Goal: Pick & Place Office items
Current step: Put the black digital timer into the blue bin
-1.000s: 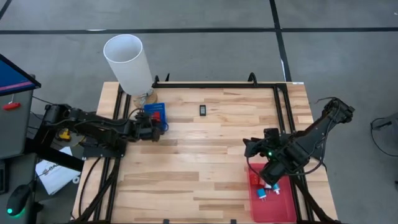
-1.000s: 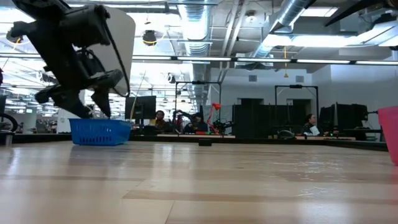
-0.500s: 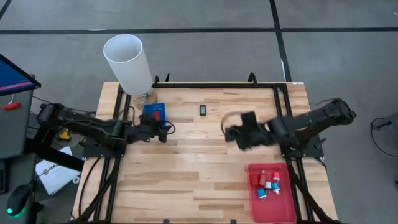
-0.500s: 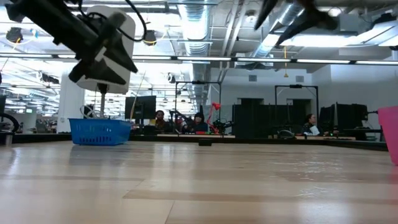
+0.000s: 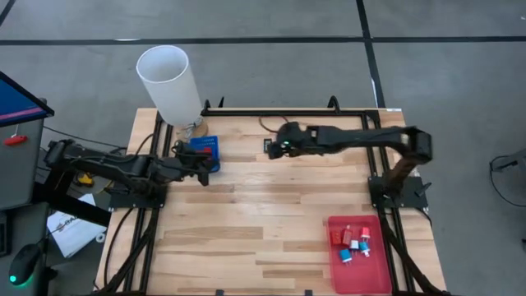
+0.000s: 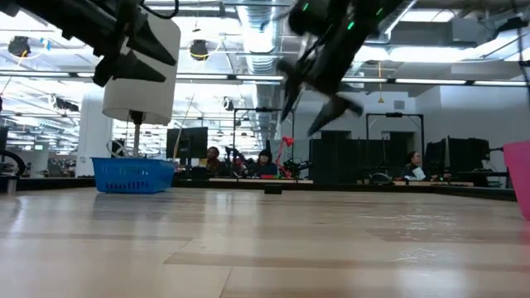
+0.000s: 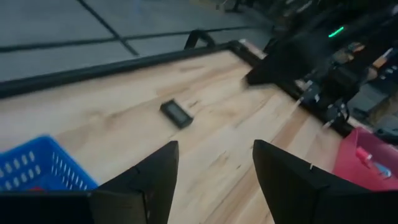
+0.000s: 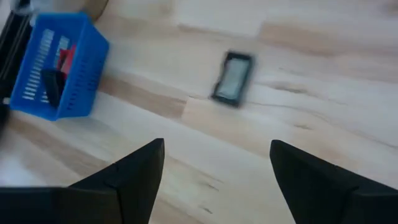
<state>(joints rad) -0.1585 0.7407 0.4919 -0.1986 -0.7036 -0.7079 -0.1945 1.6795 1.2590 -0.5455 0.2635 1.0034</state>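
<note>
One black office item (image 8: 233,78) lies flat on the wooden table at the far middle, also seen as the black office item (image 5: 268,146). My right gripper (image 8: 214,180) hangs open above and just short of it, slanting down, touching nothing. The blue bin (image 5: 205,151) at the far left holds a red and a black piece. My left gripper (image 7: 214,180) is open and empty, raised beside the bin's near side; it is my left gripper (image 6: 132,50) in the low view. The red tray (image 5: 359,256) at the near right holds several small red and light blue pieces.
A tall white cylinder (image 5: 168,82) stands at the table's far left corner, just behind the bin. A black rail frame (image 5: 288,111) runs along the far and side edges. Bare wood lies between the bin, the black item and the tray.
My right gripper has swung from above the red tray toward the far edge and leftward across the table, ending over the black item. My left gripper has risen from above the blue bin and tipped from pointing down toward level.
</note>
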